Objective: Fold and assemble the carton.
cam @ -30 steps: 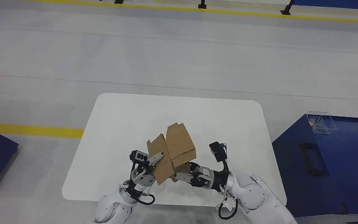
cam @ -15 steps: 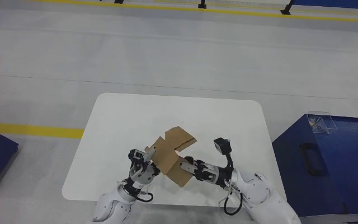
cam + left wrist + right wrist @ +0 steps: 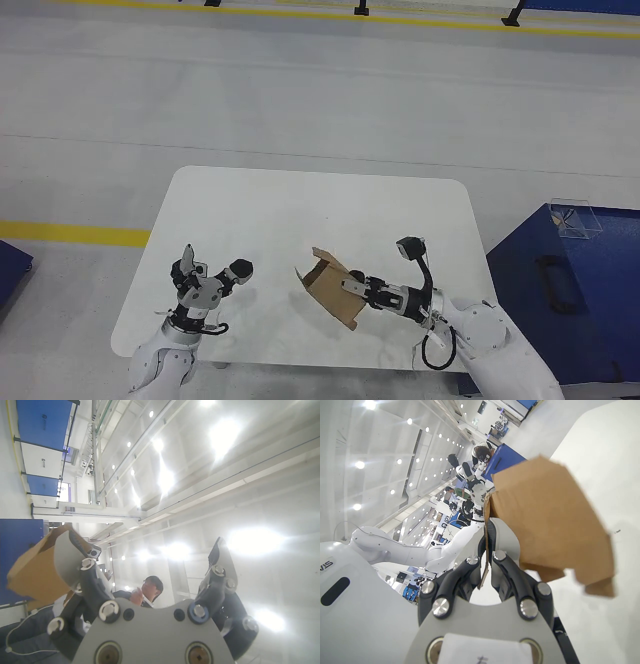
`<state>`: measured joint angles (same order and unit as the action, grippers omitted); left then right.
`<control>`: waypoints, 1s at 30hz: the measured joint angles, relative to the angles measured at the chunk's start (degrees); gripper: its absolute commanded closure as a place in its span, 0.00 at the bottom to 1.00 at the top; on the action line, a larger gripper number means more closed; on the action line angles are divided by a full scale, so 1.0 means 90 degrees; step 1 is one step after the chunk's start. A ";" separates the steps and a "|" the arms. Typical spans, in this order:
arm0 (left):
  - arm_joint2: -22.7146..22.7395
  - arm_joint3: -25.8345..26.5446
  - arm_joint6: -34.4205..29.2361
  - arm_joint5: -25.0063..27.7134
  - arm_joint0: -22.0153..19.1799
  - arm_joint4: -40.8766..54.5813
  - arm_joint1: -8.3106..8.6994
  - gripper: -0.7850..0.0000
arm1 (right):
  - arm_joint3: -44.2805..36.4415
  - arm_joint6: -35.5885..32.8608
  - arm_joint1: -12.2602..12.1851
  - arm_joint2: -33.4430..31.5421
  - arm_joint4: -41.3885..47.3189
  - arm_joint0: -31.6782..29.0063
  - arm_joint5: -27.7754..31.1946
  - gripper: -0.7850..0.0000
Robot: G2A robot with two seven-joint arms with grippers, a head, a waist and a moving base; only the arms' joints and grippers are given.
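left gripper (image 3: 146, 547): near-left part of the white table (image 3: 300, 200), turned upward, fingers spread wide, nothing between them; well apart from the box in the top view
carton (image 3: 330, 285): brown cardboard, near-right of table centre, between the two arms and closer to the right one; tilted, with the open mouth facing up and toward the left arm; cannot tell if its low corner touches the table
carton shape: walls popped into a rough tube, not square; loose flaps stick out at the mouth, and more hang unfolded at the other end in the right wrist view
right gripper (image 3: 487, 532): jaws pinched down on one thin cardboard wall edge on the carton's right side; it is the only hold on the carton
done so far (judgement): blank is opened up from flat into a hollow body
left to do (judgement): square up the body, fold the end flaps in and tuck or lock them, close at least one end; no flap looks folded shut yet
progress (judgement): early to middle, most folding is ahead
risk (judgement): a one-edge pinch lets the carton swing or sag, so the free arm likely has to brace it for flap work
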<state>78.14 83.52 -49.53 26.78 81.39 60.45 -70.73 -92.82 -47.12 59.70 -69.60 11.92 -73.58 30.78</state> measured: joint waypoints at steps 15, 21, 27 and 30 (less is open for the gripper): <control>0.0345 0.0257 -0.0172 -0.0418 -0.0111 -0.0072 0.0047 0.00 | -0.0865 -0.0194 -0.0044 0.0457 -0.3024 0.0025 -0.0488 1.00; 0.0199 0.0462 -0.0241 -0.0202 -0.0133 -0.1913 0.0104 0.00 | -0.1498 -0.0351 -0.0111 0.0545 -0.4263 -0.0141 -0.0166 1.00; -0.0157 0.0398 -0.0560 -0.1096 -0.0339 -0.2083 0.0101 0.00 | -0.2029 -0.0432 -0.0199 0.0417 -0.4386 -0.0407 0.0339 1.00; -0.0269 0.0270 -0.0715 -0.1335 -0.0453 -0.2099 0.0100 0.00 | -0.2173 -0.0332 -0.0237 0.0279 -0.4383 -0.0539 0.0373 1.00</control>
<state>75.72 85.95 -55.97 14.77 77.31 41.56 -69.83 -112.38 -50.11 57.57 -67.08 -27.52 -78.43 34.14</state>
